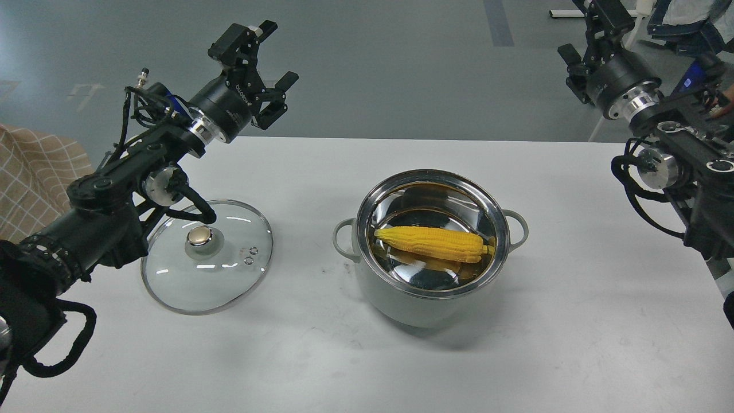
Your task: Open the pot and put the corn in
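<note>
The pale grey-green pot (424, 307) stands uncovered right of the table's middle. The yellow corn (433, 243) lies flat inside it, on the shiny steel bottom. The glass lid (229, 275) with a gold knob (199, 236) lies on the table to the pot's left. My left gripper (274, 54) is open and empty, raised above the table's far edge, beyond the lid. My right gripper (585, 28) is open and empty, high at the far right, well away from the pot.
The white table (344, 361) holds only the pot and lid. My left forearm (114, 195) hangs over the lid's left edge. A second white table edge (723, 275) shows at the right. Grey floor lies beyond the far edge.
</note>
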Motion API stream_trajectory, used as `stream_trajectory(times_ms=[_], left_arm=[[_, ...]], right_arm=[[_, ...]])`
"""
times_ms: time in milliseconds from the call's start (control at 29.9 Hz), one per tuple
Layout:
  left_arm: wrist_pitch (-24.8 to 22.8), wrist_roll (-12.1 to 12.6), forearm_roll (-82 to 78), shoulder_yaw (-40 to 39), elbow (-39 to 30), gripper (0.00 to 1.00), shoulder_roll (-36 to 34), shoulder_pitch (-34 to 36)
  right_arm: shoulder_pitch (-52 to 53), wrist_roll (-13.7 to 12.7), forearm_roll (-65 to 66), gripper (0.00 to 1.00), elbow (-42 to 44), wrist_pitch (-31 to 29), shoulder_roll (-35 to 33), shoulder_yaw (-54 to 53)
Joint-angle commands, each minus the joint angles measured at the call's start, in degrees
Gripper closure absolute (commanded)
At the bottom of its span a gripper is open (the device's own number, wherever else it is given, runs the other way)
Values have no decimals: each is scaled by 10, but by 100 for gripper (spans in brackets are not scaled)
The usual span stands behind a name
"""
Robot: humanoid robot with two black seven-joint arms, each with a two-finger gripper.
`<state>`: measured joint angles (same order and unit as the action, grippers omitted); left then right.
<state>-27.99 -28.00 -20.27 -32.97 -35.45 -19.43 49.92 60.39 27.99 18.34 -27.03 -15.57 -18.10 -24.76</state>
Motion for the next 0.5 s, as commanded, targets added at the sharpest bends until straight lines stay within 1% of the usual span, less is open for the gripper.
stream_trajectory(times_ms=[0, 335, 469], left_arm=[[0, 0, 35, -23, 1, 2, 12, -16], [0, 0, 36, -43, -11, 2, 15, -24], [0, 0, 36, -43, -48, 2, 10, -30]], right_arm=[[-26, 0, -31, 0, -5, -69, 4, -63], [-29, 0, -44, 0, -14, -80, 16, -71], [-40, 0, -45, 0, -17, -85, 18, -88]])
